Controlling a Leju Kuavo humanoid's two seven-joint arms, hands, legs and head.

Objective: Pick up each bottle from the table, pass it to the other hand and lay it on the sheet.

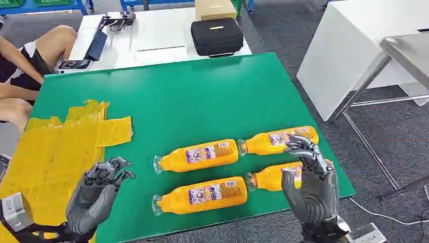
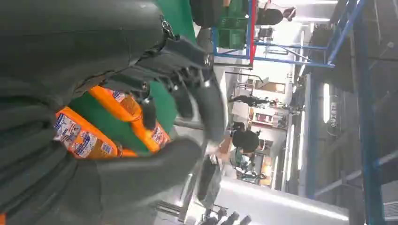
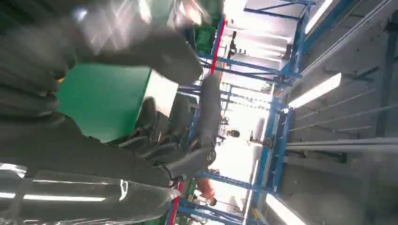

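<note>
While none of the four orange bottles is lifted yet, all lie on their sides on the green surface (image 1: pixel 202 91), caps toward the yellow sheet (image 1: pixel 45 152), long axes running left-right. Right robot hand (image 1: pixel 308 182) raised over the near-right bottle (image 1: pixel 275 177), fingers curled, holding nothing; far-right bottle (image 1: pixel 278 140) just beyond its fingertips. Left robot hand (image 1: pixel 98 190) hovering at the sheet's edge, fingers curled loosely apart, also empty. Near-left bottle (image 1: pixel 202 196) and far-left bottle (image 1: pixel 198 155) between the two hands. Judged: right hand nearest; grasp across the near-right bottle's body, then pass leftward.
</note>
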